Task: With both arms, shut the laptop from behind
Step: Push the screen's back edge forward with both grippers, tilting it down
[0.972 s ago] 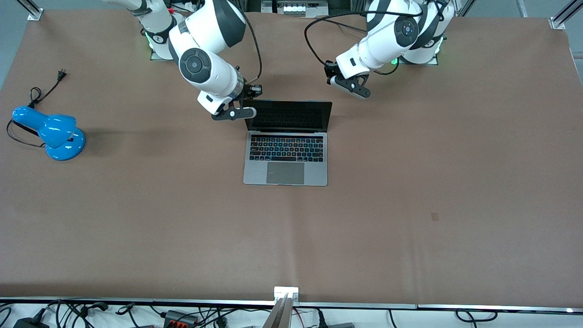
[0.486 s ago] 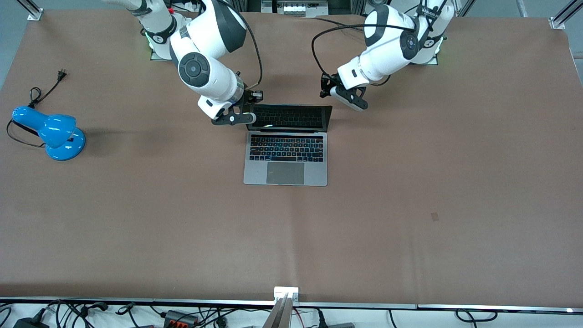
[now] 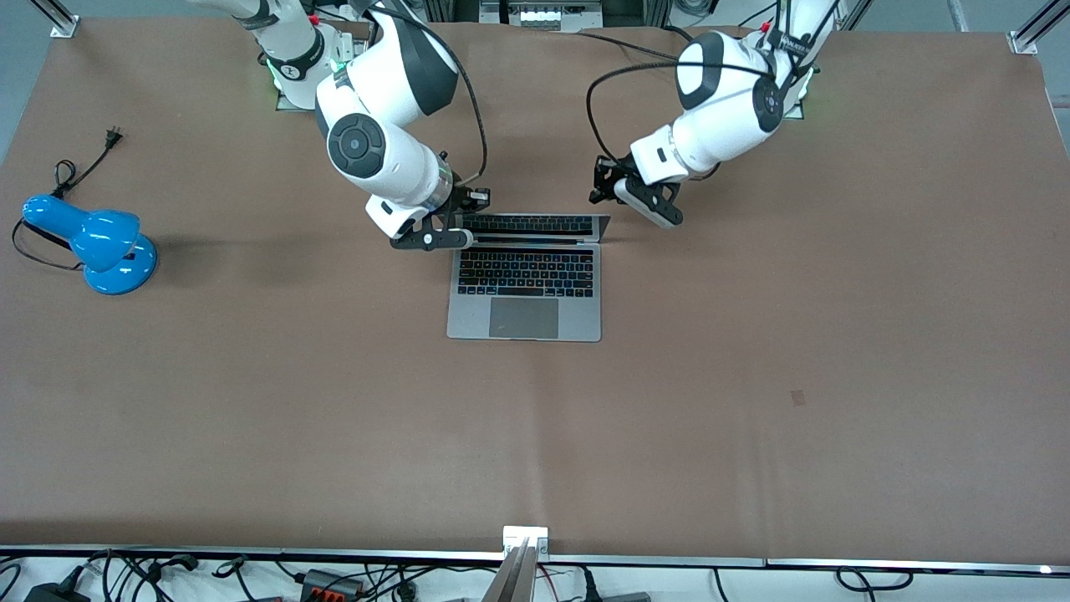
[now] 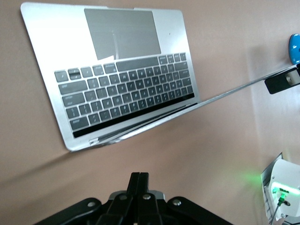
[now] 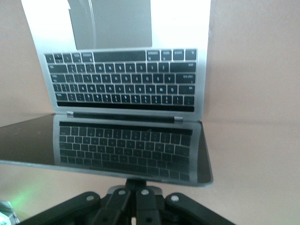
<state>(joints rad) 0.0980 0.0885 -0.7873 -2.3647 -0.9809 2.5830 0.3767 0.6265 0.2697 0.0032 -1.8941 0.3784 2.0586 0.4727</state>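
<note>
The silver-grey laptop (image 3: 527,318) lies mid-table with its lid (image 3: 535,224) nearly upright behind the black keyboard. My right gripper (image 3: 461,220) is shut and presses on the back of the lid at the corner toward the right arm's end. In the right wrist view its shut fingertips (image 5: 139,182) sit against the lid's top edge (image 5: 126,171). My left gripper (image 3: 625,203) is shut and sits just off the lid's other corner, not touching. The left wrist view shows its shut fingers (image 4: 139,180) apart from the laptop (image 4: 117,93).
A blue desk lamp (image 3: 92,242) with a black cord stands toward the right arm's end of the table. The brown table (image 3: 752,376) stretches wide nearer the front camera. The arm bases stand at the edge farthest from that camera.
The lid has tipped from leaning back to nearly upright. The right gripper followed it, pushing. The left gripper moved toward the lid's other corner.
</note>
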